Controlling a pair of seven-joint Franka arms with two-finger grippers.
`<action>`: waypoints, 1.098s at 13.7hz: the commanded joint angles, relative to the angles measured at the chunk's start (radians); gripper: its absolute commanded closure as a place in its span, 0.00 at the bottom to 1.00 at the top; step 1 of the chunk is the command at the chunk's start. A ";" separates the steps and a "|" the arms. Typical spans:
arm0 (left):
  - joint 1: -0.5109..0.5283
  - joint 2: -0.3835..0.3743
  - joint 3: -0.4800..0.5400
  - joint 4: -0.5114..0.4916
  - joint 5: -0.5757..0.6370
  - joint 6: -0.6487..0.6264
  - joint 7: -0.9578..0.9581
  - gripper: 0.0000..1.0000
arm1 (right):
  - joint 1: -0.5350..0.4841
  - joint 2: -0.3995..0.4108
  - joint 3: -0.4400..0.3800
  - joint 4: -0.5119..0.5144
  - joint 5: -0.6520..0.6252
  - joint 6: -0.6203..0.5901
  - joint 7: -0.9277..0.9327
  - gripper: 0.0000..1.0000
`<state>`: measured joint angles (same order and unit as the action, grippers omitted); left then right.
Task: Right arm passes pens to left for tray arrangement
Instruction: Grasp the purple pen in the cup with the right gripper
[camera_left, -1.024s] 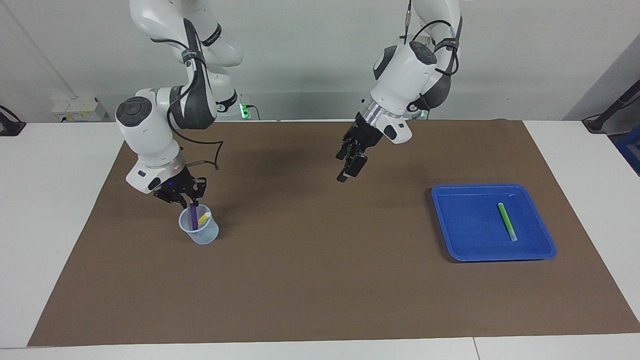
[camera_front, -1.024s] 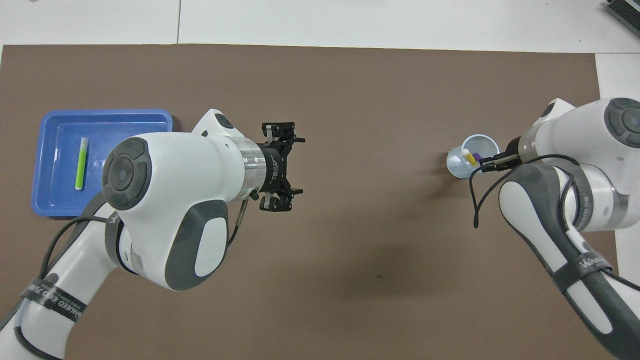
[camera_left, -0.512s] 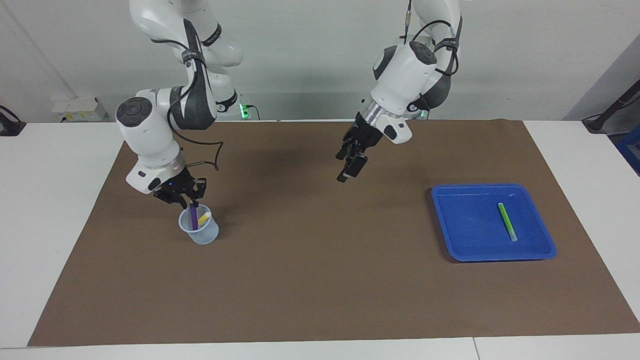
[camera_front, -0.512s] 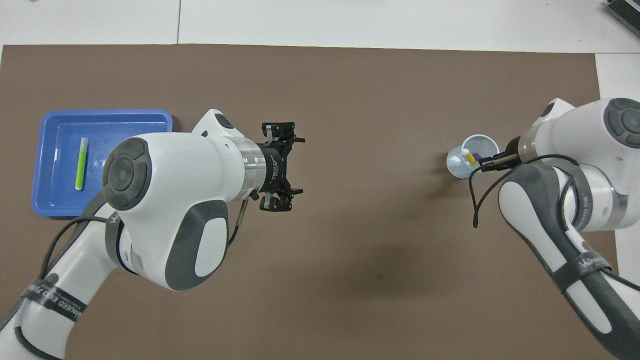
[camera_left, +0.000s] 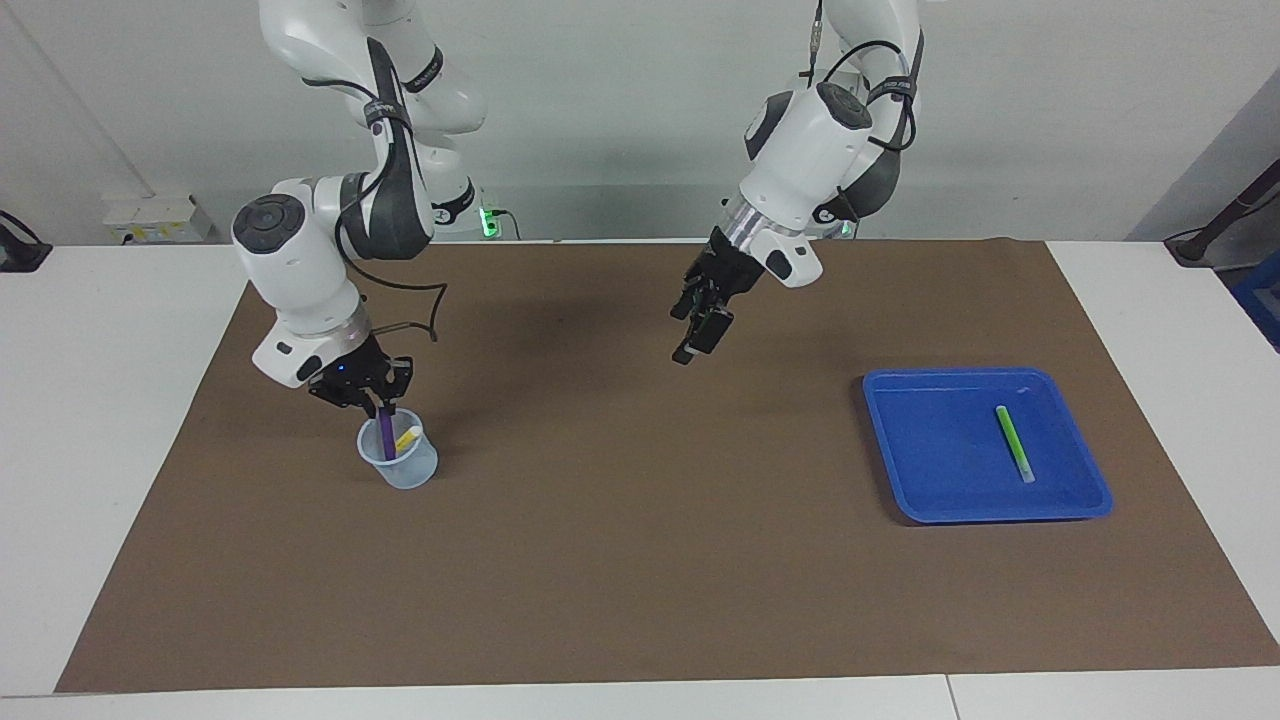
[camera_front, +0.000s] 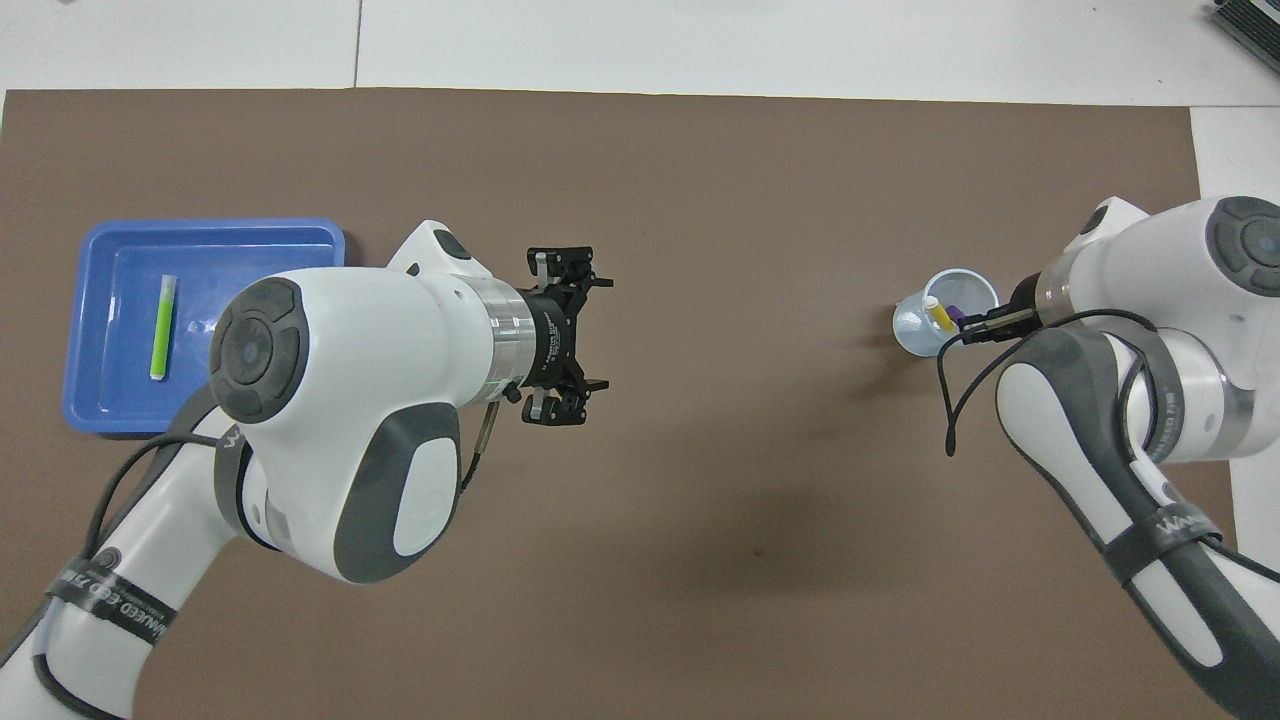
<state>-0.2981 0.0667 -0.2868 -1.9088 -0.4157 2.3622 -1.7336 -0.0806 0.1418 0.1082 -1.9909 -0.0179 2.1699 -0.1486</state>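
Observation:
A clear cup (camera_left: 408, 472) stands on the brown mat toward the right arm's end and holds a purple pen (camera_left: 388, 432) and a yellow pen (camera_left: 407, 436). My right gripper (camera_left: 381, 402), blue light on its mount, is right above the cup, closing on the purple pen's upper end. In the overhead view the cup (camera_front: 912, 335) shows both pens beside the right gripper (camera_front: 968, 322). The green pen (camera_left: 1014, 443) lies in the blue tray (camera_left: 930, 470) toward the left arm's end. My left gripper (camera_left: 698, 335) hangs open over the mat's middle, holding nothing.
The brown mat (camera_left: 640, 560) covers most of the white table. From above, the left arm's big white body covers the mat beside the tray (camera_front: 105, 400). A cable (camera_front: 950, 400) loops from the right arm's wrist near the cup.
The right gripper's fingers have drawn in a little on the purple pen's top. The left arm has shifted very slightly; cup, tray and green pen stay put.

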 joint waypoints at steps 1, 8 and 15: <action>-0.016 -0.025 0.012 -0.032 -0.015 0.025 -0.010 0.00 | -0.005 0.001 0.005 -0.016 -0.017 0.028 0.014 0.77; -0.016 -0.022 0.012 -0.032 -0.015 0.043 -0.011 0.00 | -0.013 0.005 0.005 0.004 -0.017 0.008 0.004 0.90; -0.016 -0.024 0.012 -0.035 -0.017 0.046 -0.011 0.00 | -0.016 -0.030 0.005 0.173 -0.005 -0.267 -0.003 0.91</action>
<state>-0.2981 0.0667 -0.2868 -1.9100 -0.4157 2.3819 -1.7347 -0.0853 0.1307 0.1064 -1.8848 -0.0179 2.0016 -0.1484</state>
